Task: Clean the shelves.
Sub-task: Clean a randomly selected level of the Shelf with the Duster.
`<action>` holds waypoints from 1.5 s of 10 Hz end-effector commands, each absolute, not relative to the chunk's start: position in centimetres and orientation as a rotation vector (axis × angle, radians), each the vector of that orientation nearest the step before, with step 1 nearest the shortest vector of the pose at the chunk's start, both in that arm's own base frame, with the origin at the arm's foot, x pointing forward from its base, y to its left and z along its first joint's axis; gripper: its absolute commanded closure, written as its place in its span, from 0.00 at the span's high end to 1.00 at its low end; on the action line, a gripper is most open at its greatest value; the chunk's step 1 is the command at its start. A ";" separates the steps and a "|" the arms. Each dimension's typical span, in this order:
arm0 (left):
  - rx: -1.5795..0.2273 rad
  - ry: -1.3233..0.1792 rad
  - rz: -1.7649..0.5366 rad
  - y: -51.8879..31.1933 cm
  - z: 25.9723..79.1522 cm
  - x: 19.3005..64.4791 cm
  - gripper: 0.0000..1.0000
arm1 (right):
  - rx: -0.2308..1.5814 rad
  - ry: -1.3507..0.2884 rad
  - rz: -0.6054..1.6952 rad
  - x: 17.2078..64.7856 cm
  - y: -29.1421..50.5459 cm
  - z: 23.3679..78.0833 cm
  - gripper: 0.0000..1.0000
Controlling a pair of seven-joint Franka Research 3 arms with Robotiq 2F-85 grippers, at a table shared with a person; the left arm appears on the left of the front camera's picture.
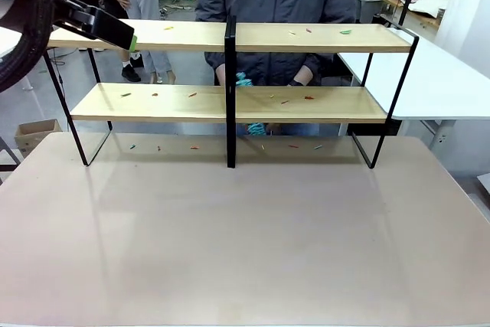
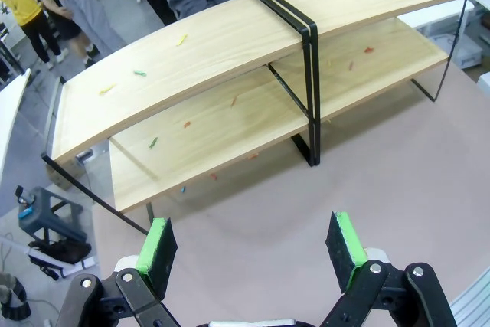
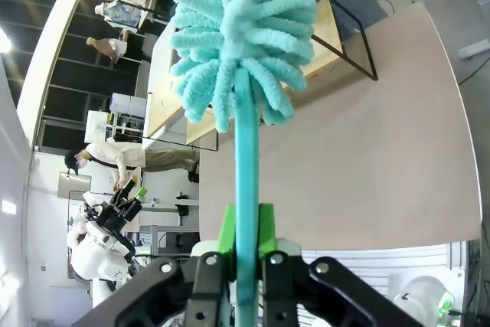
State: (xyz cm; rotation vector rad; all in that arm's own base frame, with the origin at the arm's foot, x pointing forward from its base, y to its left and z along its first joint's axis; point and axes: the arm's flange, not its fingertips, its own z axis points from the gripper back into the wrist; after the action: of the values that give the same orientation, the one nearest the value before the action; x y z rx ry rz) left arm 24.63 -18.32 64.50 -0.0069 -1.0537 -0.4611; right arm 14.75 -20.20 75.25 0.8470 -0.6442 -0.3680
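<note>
Well ahead of spread left fingers (image 2: 157, 246), littered shelves (image 2: 230, 36), right fingers (image 3: 227, 232) pinching teal duster (image 3: 245, 28), shelves seemingly beyond.

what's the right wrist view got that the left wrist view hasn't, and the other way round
Right wrist view: the right gripper shut on the handle of a teal fluffy duster, whose head is up close to the lens. Left wrist view: the left gripper open, holding nothing, and small coloured scraps scattered over both boards. Shared: the shelves and the pinkish table they stand on.
</note>
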 end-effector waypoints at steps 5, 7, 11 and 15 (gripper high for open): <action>-0.006 -1.053 -0.459 -18.3 64.5 24.7 1.00 | 0.651 -0.567 -0.173 11.1 -18.3 75.5 0.12; -0.006 -1.053 -0.459 -18.3 64.5 24.7 1.00 | 0.454 -0.300 0.233 9.6 -11.4 70.2 0.12; -0.006 -1.053 -0.459 -18.3 64.5 24.7 1.00 | 0.363 -0.172 0.326 10.2 -5.7 63.9 0.12; -0.006 -1.053 -0.459 -18.3 64.5 24.7 1.00 | 0.397 0.001 0.423 15.0 -1.0 59.7 0.12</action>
State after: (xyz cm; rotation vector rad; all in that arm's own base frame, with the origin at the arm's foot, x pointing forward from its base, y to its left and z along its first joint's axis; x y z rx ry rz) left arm 24.72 -18.34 64.42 -0.0072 -1.0508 -0.4611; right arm 13.43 -2.38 61.64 0.4240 -0.0445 0.3877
